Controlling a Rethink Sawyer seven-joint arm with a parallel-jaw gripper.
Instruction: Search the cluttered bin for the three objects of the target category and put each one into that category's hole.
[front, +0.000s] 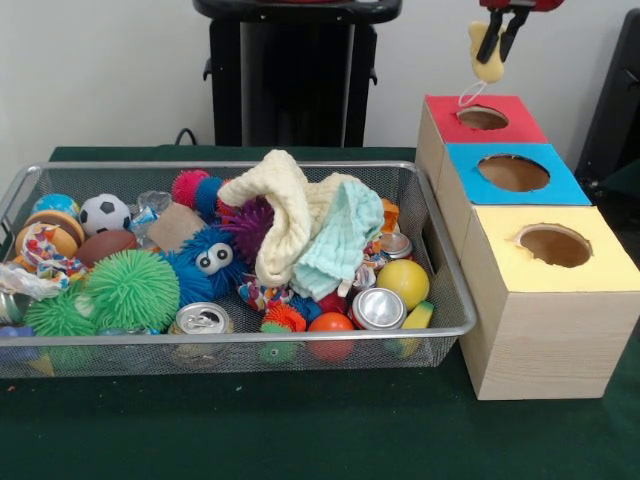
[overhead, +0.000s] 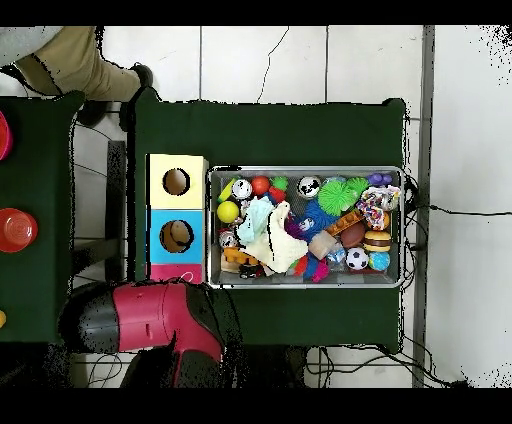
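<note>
High at the right in the front view, my gripper (front: 501, 38) is shut on a pale yellow soft toy (front: 487, 64) with a white loop tag hanging below it. The toy hangs just above the round hole of the red box (front: 440, 108). A blue box (front: 462, 165) and a yellow box (front: 500, 235), each with a hole on top, stand in a row in front of the red one. In the overhead view my red arm (overhead: 150, 315) covers most of the red box (overhead: 175, 272), and the gripper itself is hidden there.
A wire mesh bin (front: 445, 285) left of the boxes is full of clutter: a cream cloth (front: 285, 210), a teal cloth (front: 340, 240), cans (front: 378, 308), green spiky balls (front: 133, 288), a soccer ball (front: 104, 213). A person's leg (overhead: 70, 60) shows at the overhead view's top left.
</note>
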